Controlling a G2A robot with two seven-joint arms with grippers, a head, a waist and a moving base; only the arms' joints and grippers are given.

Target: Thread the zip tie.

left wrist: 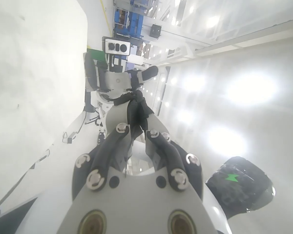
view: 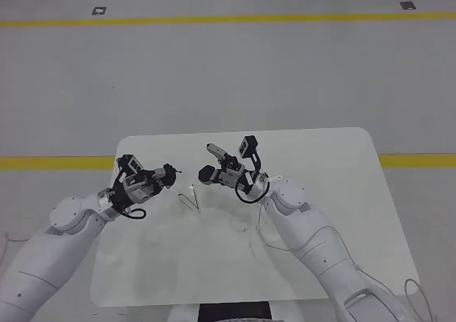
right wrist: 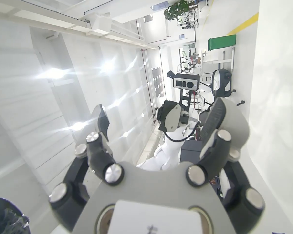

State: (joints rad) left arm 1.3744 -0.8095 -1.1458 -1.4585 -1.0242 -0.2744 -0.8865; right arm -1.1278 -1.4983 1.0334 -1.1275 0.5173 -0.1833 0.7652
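**Two grippers flank the zip tie on the table**

1. Left gripper: in the top view it hangs over the table, to the left of the zip tie and slightly beyond it. The tips point toward the space above the tie. The left wrist view settles the finger state. The fingers are pressed together, pad against pad, with hardly any gap. A small, thin dark piece is held between them, its end sticking out past the fingertips.

2. Zip tie: the top view gives its position. It is a thin, dark, bent strip lying flat on the table surface, apart from both grippers. It sits nearer the robot than either set of fingertips.

3. Right gripper: in the top view it hangs to the right of the zip tie and beyond it, facing the left gripper across a short gap. The right wrist view settles its state. The fingers are spread wide, and nothing is held between them. This view looks through the gap to the left gripper's wrist farther off.
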